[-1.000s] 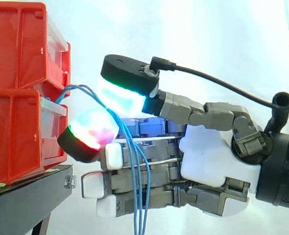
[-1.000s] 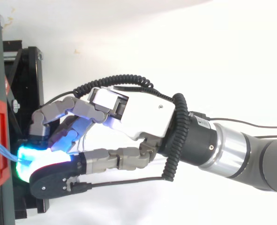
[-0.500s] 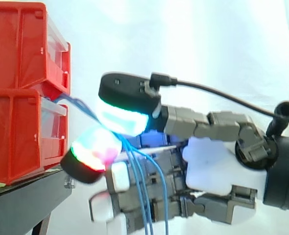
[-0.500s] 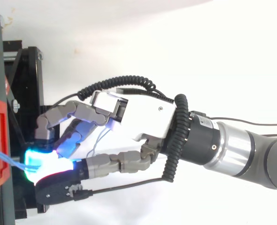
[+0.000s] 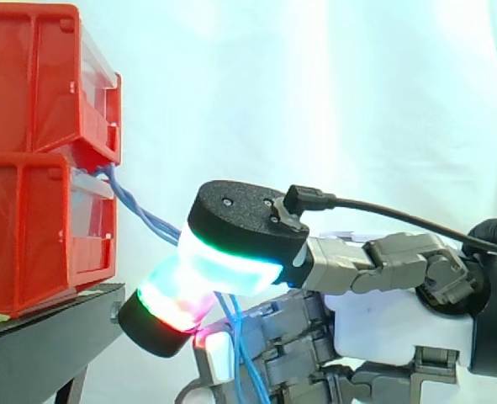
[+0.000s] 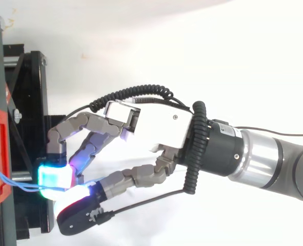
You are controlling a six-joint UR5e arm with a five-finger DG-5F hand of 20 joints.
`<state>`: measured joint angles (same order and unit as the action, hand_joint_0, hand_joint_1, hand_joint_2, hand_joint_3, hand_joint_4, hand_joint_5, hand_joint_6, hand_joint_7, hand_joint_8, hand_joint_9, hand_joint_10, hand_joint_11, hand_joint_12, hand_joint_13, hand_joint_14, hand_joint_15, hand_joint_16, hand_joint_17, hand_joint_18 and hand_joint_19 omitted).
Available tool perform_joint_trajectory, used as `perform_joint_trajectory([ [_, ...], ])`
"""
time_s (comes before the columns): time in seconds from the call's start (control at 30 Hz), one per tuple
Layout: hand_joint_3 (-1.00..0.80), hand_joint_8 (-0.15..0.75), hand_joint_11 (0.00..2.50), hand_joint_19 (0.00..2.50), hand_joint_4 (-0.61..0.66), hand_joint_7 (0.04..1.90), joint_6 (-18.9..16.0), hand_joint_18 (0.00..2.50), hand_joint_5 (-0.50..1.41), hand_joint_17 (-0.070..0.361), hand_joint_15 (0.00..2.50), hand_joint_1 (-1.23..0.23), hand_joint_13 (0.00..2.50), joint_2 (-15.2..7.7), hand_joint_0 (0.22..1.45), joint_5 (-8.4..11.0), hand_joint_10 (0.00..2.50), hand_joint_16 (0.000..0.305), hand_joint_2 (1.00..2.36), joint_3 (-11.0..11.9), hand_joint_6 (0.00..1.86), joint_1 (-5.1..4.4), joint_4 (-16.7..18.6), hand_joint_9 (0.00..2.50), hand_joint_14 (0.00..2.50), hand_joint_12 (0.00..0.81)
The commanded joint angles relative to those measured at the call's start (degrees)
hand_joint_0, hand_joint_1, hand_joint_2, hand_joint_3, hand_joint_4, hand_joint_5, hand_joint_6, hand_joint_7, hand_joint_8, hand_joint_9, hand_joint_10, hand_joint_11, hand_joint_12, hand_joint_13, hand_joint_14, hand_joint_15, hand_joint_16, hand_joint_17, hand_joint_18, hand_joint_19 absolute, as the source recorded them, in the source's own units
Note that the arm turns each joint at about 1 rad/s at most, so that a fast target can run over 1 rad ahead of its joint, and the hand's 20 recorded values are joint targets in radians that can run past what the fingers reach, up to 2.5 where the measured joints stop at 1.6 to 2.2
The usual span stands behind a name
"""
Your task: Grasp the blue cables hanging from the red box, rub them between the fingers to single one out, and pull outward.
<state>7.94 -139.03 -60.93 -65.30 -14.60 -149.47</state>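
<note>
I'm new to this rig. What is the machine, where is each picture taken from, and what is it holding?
It is a robot arm ending in a mechanical hand with fingers and a thumb; the glowing pads are its own fingertips. One picture looks level from beside the work, the other down from above. Stacked red bins sit on a black stand before a white curtain. Thin blue cables come out of the bins, and the hand pinches them between its pads.
</note>
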Motion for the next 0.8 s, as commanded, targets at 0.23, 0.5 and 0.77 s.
perform_joint_trajectory([
  [0.23, -0.50, 0.274, 0.77, 0.56, 0.07, 1.04, -0.20, 0.91, -0.09, 0.109, 0.65, -0.71, 1.04, 0.77, 0.43, -0.51, 0.02, 0.049, 1.00, 0.00, 0.89, 0.28, -2.05, 1.21, 0.02, 0.373],
  [0.5, -0.50, 0.273, 0.76, 0.58, 0.05, 1.09, -0.20, 0.91, -0.08, 0.110, 0.64, -0.57, 1.04, 0.86, 0.44, -0.69, 0.02, 0.049, 1.00, 0.00, 0.88, 0.37, -2.23, 1.22, 0.02, 0.369],
  [0.77, -0.33, 0.247, 0.80, 0.65, 0.05, 1.15, -0.20, 0.84, -0.11, 0.092, 0.69, -0.72, 1.00, 2.09, 0.59, -1.83, 0.02, 0.041, 1.01, 0.00, 0.89, 0.72, -5.92, 1.15, 0.03, 0.336],
])
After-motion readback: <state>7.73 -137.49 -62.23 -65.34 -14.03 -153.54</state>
